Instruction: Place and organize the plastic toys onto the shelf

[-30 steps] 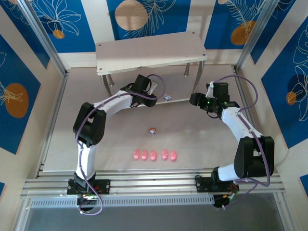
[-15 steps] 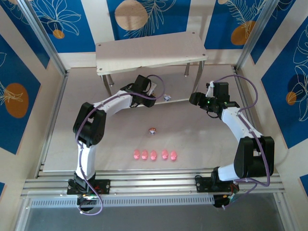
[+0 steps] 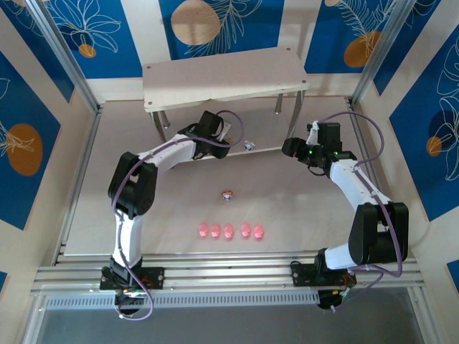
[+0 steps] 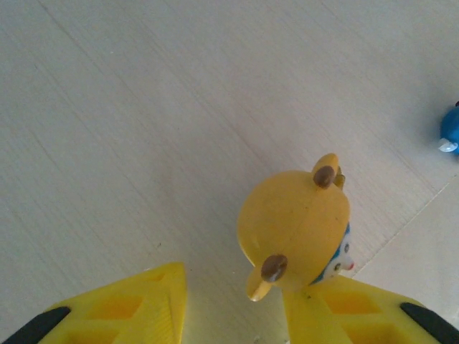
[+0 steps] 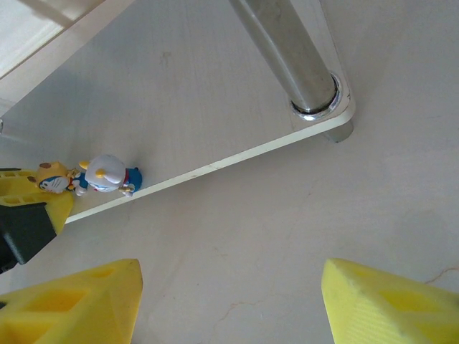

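The shelf [image 3: 222,77] stands at the back, its lower board [image 5: 179,93] raised off the table on short metal feet. A yellow-capped toy [image 4: 295,226] stands on that board near its front edge. My left gripper [image 4: 233,287] is part open at its left side; the toy rests against the right finger [image 4: 344,308] and the left finger stays well clear. A white and blue toy [image 5: 107,174] stands just beside it [image 3: 249,145]. A brown-topped figure [image 3: 226,194] sits mid-table. Several pink pigs [image 3: 229,231] form a row nearer the front. My right gripper [image 5: 229,301] hovers open and empty over the table before the board.
A metal shelf leg [image 5: 297,64] meets the lower board's front right corner close to my right gripper [image 3: 290,147]. Another leg [image 3: 163,125] stands left of my left arm. Blue patterned walls and metal rails enclose the table.
My left gripper has eased back a little toward the left. The toys and the right arm have not moved.
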Controlling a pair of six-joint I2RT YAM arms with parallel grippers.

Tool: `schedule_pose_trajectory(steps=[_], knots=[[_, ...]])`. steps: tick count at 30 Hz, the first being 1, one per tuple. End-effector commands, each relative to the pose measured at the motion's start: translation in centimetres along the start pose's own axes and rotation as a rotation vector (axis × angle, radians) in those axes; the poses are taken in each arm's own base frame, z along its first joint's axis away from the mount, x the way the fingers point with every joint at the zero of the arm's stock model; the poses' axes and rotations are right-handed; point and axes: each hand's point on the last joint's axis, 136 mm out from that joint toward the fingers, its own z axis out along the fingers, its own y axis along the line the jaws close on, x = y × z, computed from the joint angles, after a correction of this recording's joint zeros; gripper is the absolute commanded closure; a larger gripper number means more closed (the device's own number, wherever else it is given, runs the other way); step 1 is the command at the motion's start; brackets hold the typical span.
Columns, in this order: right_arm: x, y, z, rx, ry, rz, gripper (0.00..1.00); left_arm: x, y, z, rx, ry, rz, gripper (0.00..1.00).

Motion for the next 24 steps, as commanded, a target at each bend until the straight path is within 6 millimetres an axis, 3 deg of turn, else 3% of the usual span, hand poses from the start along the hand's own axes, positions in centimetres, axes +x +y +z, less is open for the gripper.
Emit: schedule_pose_trajectory(steps=[1, 7, 17, 21, 24], knots=[[-0.3, 0.3, 0.0, -0.024, -0.001, 0.013, 0.32, 0.3, 1.1, -0.4, -0.024, 0.010, 0.002, 0.60], [-0.4, 0.4, 0.0, -0.027, 0.000, 0.011, 0.32, 0.5, 1.0, -1.1, -0.019, 0.007, -0.002, 0.59], [-0.3, 0.6, 0.0, -0.034, 0.002, 0.012, 0.32, 0.3, 0.5, -4.3, 0.000, -0.056, 0.003, 0.57], [-0.3, 0.6, -0.2, -0.028, 0.001, 0.006, 0.32, 0.8, -0.1, -6.8, 0.025, -0.080, -0.003, 0.58], [-0.2, 0.6, -0.4, -0.027, 0.004, 0.005, 0.32, 2.2, -1.1, -9.0, 0.061, -0.089, -0.010, 0.57]])
